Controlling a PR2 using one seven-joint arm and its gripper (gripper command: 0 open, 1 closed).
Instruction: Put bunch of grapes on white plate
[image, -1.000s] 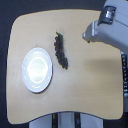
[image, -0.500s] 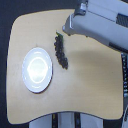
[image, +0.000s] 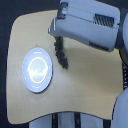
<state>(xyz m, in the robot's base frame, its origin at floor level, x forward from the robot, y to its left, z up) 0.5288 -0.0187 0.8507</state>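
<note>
1. Exterior view, looking down from above. Light wood-coloured surface (image: 95, 85) with rounded corners fills most of the frame; dark floor shows around its edges.
2. White plate (image: 37, 70): round, glossy, raised rim, lying flat on the surface toward the exterior view's left. Its centre is bare and glares under the light.
3. Bunch of grapes (image: 62, 54): long, narrow, dark cluster lying on the surface just to the right of the plate, running roughly far-to-near. Near the plate rim but not on it; a strip of bare surface shows between them.
4. Arm: a large grey-white body enters from the exterior view's upper right and stretches across the far part of the surface. A dark vented grille shows on its upper side.
5. End effector (image: 54, 31): sits at the arm's left tip, over the far end of the grape bunch. That end of the bunch is hidden beneath it. Finger spacing cannot be told at this resolution, nor whether it touches the grapes.
6. Obstructions: nothing else lies on the surface between grapes and plate. Grey-white structures show at the near edge and lower right of the frame, off the surface.
7. Writing, brands, labels: none legible.
</note>
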